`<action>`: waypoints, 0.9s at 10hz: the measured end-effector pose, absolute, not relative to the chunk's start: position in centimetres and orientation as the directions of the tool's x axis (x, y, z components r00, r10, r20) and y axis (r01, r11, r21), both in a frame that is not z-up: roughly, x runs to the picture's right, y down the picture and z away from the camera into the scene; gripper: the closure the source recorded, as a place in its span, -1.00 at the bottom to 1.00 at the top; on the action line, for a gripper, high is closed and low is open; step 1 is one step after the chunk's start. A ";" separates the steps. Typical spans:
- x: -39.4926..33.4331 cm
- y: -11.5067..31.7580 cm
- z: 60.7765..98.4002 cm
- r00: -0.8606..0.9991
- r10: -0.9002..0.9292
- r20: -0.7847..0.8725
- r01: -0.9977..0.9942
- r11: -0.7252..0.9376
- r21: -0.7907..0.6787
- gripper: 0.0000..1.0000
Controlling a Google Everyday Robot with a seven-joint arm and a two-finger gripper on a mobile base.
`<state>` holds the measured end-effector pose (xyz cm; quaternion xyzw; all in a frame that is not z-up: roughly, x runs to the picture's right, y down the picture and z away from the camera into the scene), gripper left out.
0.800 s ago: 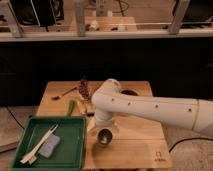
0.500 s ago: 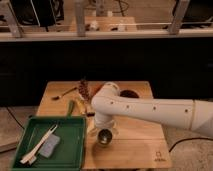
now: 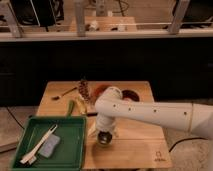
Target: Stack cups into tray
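A small shiny metal cup [image 3: 104, 138] stands on the light wooden table, just right of the green tray [image 3: 35, 127]. My gripper [image 3: 105, 132] hangs straight down over the cup, right at its top, at the end of the white arm [image 3: 150, 116] that reaches in from the right. The gripper's lower part blends with the cup, so I cannot see whether it holds it. The tray lies at the table's front left and holds no cup that I can see.
In the tray lie a grey-blue pad [image 3: 49, 147] and pale utensils [image 3: 37, 146]. Behind the arm are a brown cone-like object [image 3: 84, 90], a red bowl [image 3: 101, 90], a dark bowl [image 3: 131, 94], a green item [image 3: 71, 107] and a yellow item [image 3: 80, 105].
The arm's bend swung slightly left and then back. The cup stays at about the same spot beside the tray, and the gripper came down a little toward the cup.
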<state>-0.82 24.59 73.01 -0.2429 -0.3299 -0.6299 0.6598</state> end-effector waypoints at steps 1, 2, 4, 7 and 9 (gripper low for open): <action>-0.7 24.9 73.3 -0.009 -0.664 0.748 0.991 0.093 0.094 -0.60; -0.6 25.2 73.5 -0.007 -0.657 0.754 0.991 0.097 0.093 -0.60; -0.6 25.6 73.9 -0.006 -0.648 0.762 0.991 0.101 0.093 -0.53; -0.1 25.7 74.0 -0.003 -0.645 0.764 0.990 0.105 0.092 0.03; 0.1 25.6 74.0 0.003 -0.647 0.762 0.988 0.119 0.098 0.41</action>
